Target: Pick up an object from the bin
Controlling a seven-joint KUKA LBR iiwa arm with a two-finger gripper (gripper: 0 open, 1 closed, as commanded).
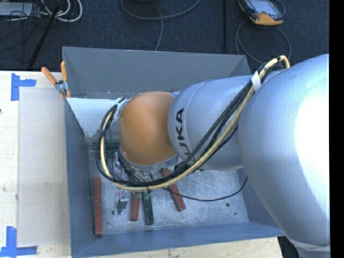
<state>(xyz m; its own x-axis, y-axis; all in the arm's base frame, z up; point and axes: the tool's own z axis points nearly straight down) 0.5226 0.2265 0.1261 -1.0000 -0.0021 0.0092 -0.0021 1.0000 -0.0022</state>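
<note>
The grey arm (269,144) is reaching down into the grey metal bin (156,69), its orange wrist cover (144,127) hanging over the far-left floor. Beneath it, the gripper (128,181) is giving nothing away: I cannot tell whether it is open or holding anything. A long brown stick (97,206), a dark green stick (147,208) and a short brown stick (134,208) are lying flat just nearer, so I am judging the lift not yet done.

A long brown bar (97,206) lies at the grey bin's (215,200) left side. A green stick (148,209) lies nearby.

Robotics lab: a KUKA arm (231,128) reached into a grey metal bin (156,69); beyond the bin, cables (69,7) and a handheld controller (262,9) lay on dark carpet (107,34).
</note>
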